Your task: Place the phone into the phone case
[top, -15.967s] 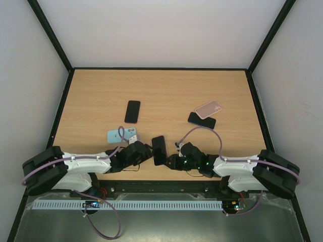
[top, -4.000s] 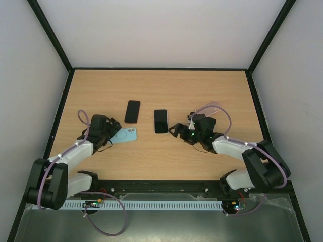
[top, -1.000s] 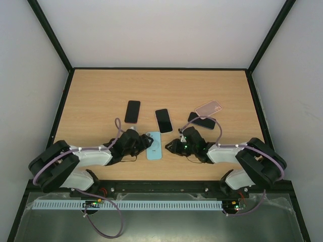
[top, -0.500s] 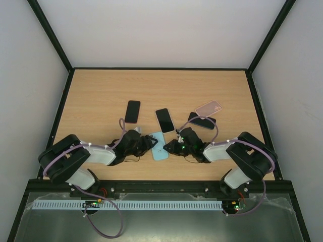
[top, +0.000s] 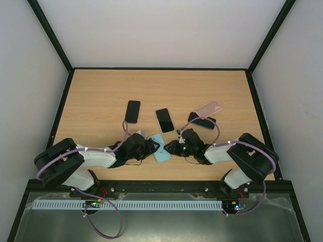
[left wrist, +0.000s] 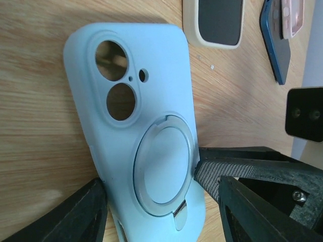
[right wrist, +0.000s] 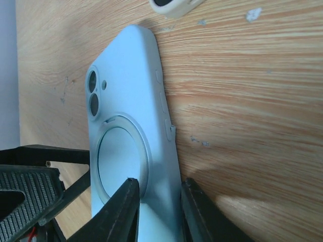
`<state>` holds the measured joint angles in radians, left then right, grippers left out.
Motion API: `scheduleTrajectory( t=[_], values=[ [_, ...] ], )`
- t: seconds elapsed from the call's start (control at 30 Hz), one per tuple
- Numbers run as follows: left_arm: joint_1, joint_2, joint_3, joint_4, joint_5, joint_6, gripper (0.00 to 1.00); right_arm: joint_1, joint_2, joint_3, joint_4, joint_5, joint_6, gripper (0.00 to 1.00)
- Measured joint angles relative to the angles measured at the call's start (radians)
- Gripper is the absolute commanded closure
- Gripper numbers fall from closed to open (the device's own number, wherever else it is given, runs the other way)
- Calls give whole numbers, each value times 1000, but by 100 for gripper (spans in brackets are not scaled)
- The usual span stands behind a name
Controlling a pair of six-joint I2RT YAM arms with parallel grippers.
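Left claw (left wrist: 151,184): fingers (left wrist: 81,212) span the light-blue phone case (left wrist: 136,101) across its width at the ring end. The right one is clear of its side, so it is not grasping the case.

Right claw (right wrist: 159,194): clenched on the same case through its thickness, one finger on the ringed back and one on the other face.

From above, we note the left claw at the case's 9 o'clock and the right claw at its 3. The case sits near the 6 o'clock edge of the table (top: 101,91), with its camera holes at the end nearer the phone (top: 164,120). We cannot tell whether it lies flat or tipped.

The phone lies flat, apart from the case, at its 12 o'clock. A second phone (top: 132,111) lies at 11 o'clock. A pink case (top: 208,108) at 2 o'clock overlaps a dark phone (top: 199,121).
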<state>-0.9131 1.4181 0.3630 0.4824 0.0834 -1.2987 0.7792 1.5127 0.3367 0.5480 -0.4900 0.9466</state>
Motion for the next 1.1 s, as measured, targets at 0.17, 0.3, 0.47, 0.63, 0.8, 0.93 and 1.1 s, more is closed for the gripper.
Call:
scheduleTrajectory(
  t=[0.17, 0.3, 0.47, 0.63, 0.8, 0.93, 1.1],
  values=[
    [-37, 0, 24, -26, -18, 3, 39, 0, 0, -1, 5, 0, 0, 75],
    [-65, 1, 47, -13, -15, 2, 38, 0, 0, -6, 11, 0, 0, 75],
    [-80, 1, 76, -12, -17, 9, 39, 0, -14, -18, 19, 19, -2, 75],
    [-89, 13, 112, -29, -24, 18, 46, -1, -20, -31, 45, 27, -1, 75],
    [-98, 49, 126, -46, -30, 25, 62, -1, -20, -32, 50, 26, -1, 75],
    [-105, 52, 137, -86, -48, 35, 70, -1, -20, -32, 51, 26, -1, 75],
    [-110, 42, 148, -146, -71, 42, 62, -1, -16, -33, 55, 26, -1, 75]
  ],
)
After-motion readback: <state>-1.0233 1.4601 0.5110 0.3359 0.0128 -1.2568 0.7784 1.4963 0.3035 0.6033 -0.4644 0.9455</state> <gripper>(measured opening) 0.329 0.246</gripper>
